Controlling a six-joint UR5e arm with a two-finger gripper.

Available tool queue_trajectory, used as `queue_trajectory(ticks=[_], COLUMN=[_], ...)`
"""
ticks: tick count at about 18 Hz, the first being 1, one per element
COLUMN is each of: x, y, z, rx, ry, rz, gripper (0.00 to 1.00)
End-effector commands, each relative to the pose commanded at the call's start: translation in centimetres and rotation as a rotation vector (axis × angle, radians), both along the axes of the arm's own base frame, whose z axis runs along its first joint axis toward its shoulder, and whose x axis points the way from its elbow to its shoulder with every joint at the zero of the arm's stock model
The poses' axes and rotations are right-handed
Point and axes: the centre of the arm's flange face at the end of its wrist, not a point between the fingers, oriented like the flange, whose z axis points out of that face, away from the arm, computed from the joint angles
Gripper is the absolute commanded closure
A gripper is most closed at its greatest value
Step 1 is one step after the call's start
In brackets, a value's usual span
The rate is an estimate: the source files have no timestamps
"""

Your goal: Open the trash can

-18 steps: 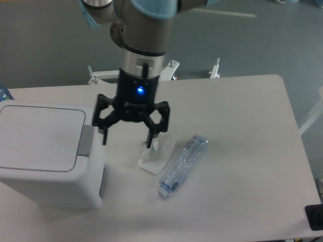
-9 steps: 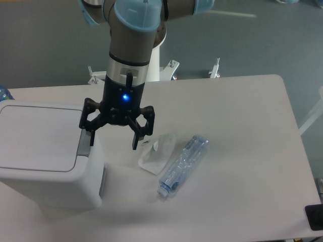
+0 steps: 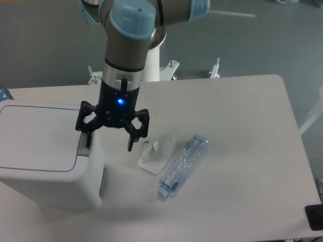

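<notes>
The trash can (image 3: 43, 151) is a large white boxy bin at the left of the table, its flat lid down. Its grey push tab (image 3: 83, 146) sits on the lid's right edge. My gripper (image 3: 109, 145) is open and empty, pointing down over the bin's right edge. Its left finger (image 3: 88, 138) is right over the grey tab; I cannot tell whether it touches. Its right finger (image 3: 131, 142) hangs over the table beside the bin.
A crumpled clear plastic wrapper (image 3: 157, 153) and an empty clear plastic bottle (image 3: 182, 164) lie on the table just right of the gripper. A dark object (image 3: 315, 217) sits at the table's lower right corner.
The gripper has moved left, from beside the wrapper to over the bin's right edge and grey tab. The jaws stayed open. The lid has not moved.
</notes>
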Motion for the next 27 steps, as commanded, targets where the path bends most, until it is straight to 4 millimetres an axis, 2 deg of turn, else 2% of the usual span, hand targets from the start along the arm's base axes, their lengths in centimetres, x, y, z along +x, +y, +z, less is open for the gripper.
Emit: queue_trajectory(ticks=[11, 18, 22, 25, 27], x=[0.1, -0.8, -5.7, -10.2, -13.6], y=[0.0, -0.4, -3.2, -6.8, -9.2], z=[-0.4, 0.9, -0.5, -4.1, -5.7], rx=[-0.007, 0.014, -0.073, -0.159, -0.189], ry=[-0.005, 0.036, 0.142, 0.18, 0.195], rz=[-0.003, -0.014, 0.007, -0.023, -0.046], gripper=[0.0, 0.0, 0.0, 0.0, 0.0])
